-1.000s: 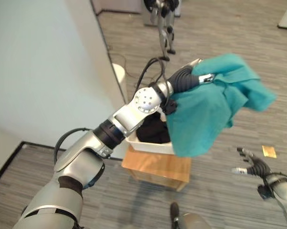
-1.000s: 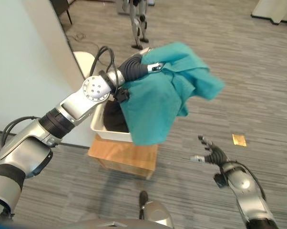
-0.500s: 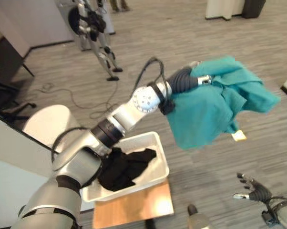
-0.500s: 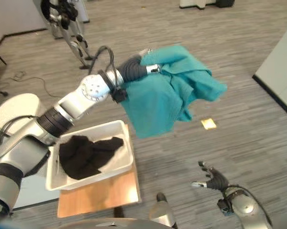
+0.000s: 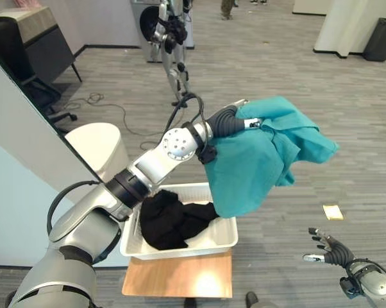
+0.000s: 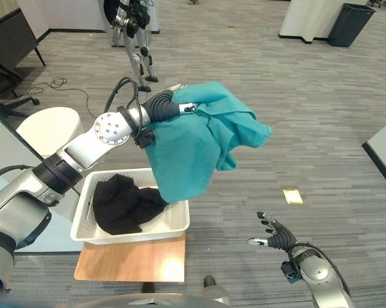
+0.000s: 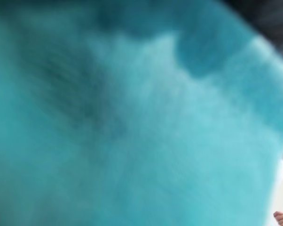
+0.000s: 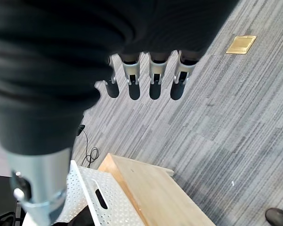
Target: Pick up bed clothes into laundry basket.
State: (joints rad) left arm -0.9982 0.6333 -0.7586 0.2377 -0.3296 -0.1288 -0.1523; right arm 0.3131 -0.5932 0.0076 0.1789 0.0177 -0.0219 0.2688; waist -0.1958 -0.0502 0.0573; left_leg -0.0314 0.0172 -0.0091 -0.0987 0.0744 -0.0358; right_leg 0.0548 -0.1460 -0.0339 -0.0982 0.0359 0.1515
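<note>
So we're partway there, I'd say. A black garment [image 6: 122,204] already sits in the white laundry basket [image 6: 174,226] on the little wooden table [image 6: 132,262], lower left of the frame. The teal bed cloth [image 6: 193,144] is draped over the left hand [image 6: 188,107], up in the air mid-frame, its lower edge dangling at the basket's right rim. Can't tell what the fingers are doing under it. Right hand [image 6: 275,239] hangs lower right, fingers spread, holding nothing. Left to do: drop the teal piece in.
</note>
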